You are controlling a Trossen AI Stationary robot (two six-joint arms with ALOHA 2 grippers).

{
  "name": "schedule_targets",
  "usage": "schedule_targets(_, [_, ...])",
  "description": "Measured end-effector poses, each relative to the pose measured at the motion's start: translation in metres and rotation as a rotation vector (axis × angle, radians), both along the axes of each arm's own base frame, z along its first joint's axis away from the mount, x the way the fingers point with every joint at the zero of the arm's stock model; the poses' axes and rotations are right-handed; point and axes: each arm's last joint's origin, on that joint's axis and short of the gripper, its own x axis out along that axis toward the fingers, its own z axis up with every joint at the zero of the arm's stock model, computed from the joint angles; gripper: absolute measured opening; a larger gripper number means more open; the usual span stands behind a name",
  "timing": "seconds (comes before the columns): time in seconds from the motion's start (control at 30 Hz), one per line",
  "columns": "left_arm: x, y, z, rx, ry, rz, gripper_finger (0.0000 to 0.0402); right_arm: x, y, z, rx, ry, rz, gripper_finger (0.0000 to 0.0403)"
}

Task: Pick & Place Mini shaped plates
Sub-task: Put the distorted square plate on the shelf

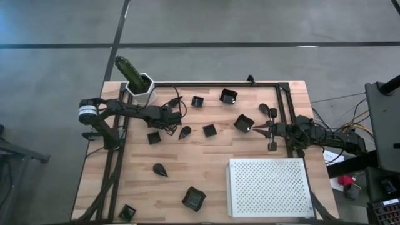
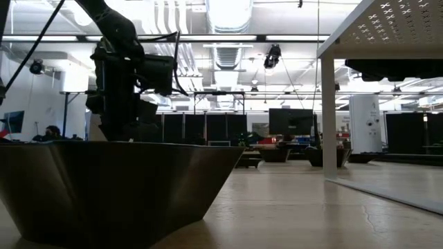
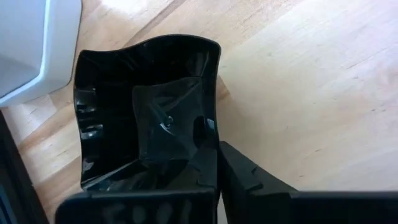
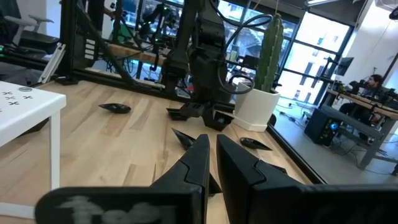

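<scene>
Several mini shaped plates, small and black, lie scattered on the wooden table: square ones (image 1: 197, 101) (image 1: 210, 130) (image 1: 194, 199) and leaf-shaped ones (image 1: 185, 132) (image 1: 160, 169). My left gripper (image 1: 170, 120) points steeply down beside the cactus pot and is shut on a square plate (image 3: 143, 112), which the gripper mostly hides in the high view. My right gripper (image 1: 261, 128) lies level at the table's right side, shut, pointing at another square plate (image 1: 244, 123) without touching it. My left gripper holds the square plate by one raised side wall (image 3: 213, 106), near a corner. One finger (image 3: 249, 177) stands outside the wall and the other tip shows inside the dish. The fingers come from above, slanting down. The plate seems to sit flat on the table.
A white pot with a green cactus (image 1: 140, 87) stands right behind the left gripper. The large white perforated tray (image 1: 269, 186) stands on legs at the near right. A black frame rail (image 1: 284, 100) runs along the table's far and right sides.
</scene>
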Motion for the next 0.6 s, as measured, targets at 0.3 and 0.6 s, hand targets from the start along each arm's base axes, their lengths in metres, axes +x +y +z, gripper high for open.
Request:
schedule_targets(0.3, [0.002,-0.010,0.015,-0.005,-0.007,-0.057,0.0001,0.000,0.000,0.000,0.001,0.000,0.000,0.0027])
schedule_targets(0.6, [0.023,-0.037,0.064,0.070,-0.123,-0.232,0.0000,0.000,0.000,0.000,0.003,-0.003,0.001,0.0027])
